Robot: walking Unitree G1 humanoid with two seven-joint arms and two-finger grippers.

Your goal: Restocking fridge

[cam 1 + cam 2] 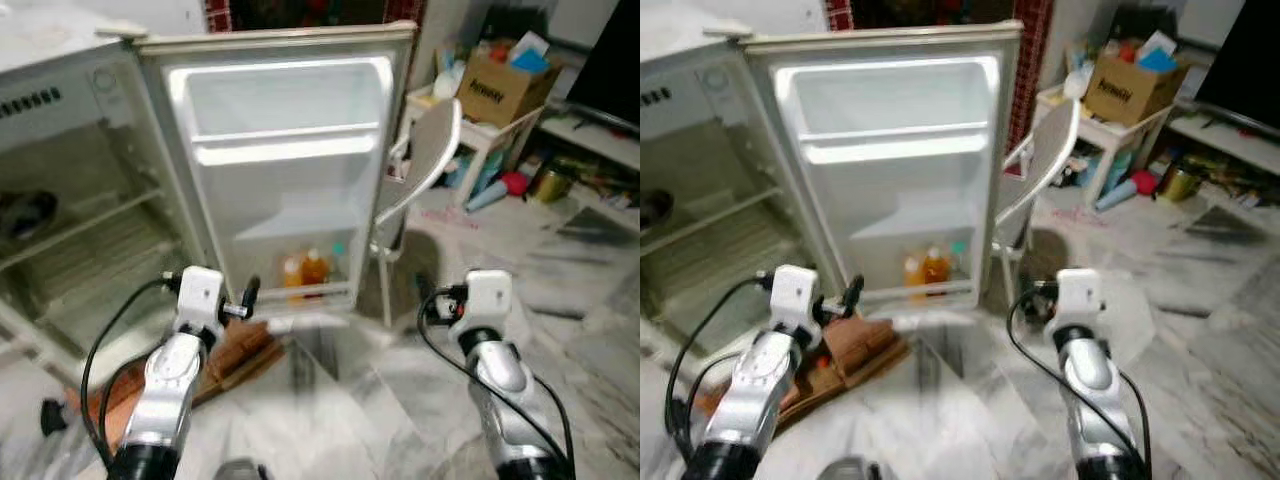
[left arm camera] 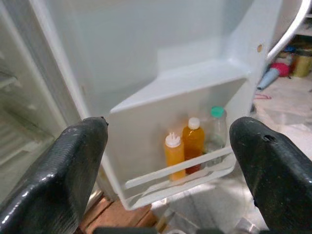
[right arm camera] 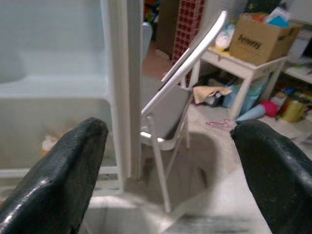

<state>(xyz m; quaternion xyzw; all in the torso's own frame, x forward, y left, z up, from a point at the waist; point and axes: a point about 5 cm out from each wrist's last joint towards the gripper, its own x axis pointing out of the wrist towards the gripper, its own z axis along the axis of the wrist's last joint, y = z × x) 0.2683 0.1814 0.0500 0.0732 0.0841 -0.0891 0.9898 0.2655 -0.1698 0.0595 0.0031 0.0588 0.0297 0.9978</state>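
Standing before the small white fridge [image 1: 60, 190] with its door swung wide, the robot holds both silver arms out low in front of it, and neither gripper carries anything. The inner face of the white fridge door [image 1: 290, 170] faces the camera, and its bottom door shelf [image 2: 180, 170] already holds a squat orange squeeze bottle with a white nozzle [image 2: 174, 155], a taller amber bottle with a white cap [image 2: 193, 142] just beside it, and a clear bottle with a green cap [image 2: 216, 127] next along. The upper door racks look bare, and the wire shelves in the cabinet on the left look mostly bare too, though a dark shape sits at their far left edge that I can't identify. So my read is that restocking is only partly done, with plenty of room left and nothing in hand to put in. The left gripper [image 2: 170, 161] has its two black fingers spread wide and points straight at that bottom shelf, the bottles framed between the fingers but apart from them, not touched. The right gripper [image 3: 170, 165] is also spread wide, aimed past the door's edge toward a white folding chair [image 3: 180, 97] beyond it. A thick reddish-brown block lies on the marble floor behind the left arm.
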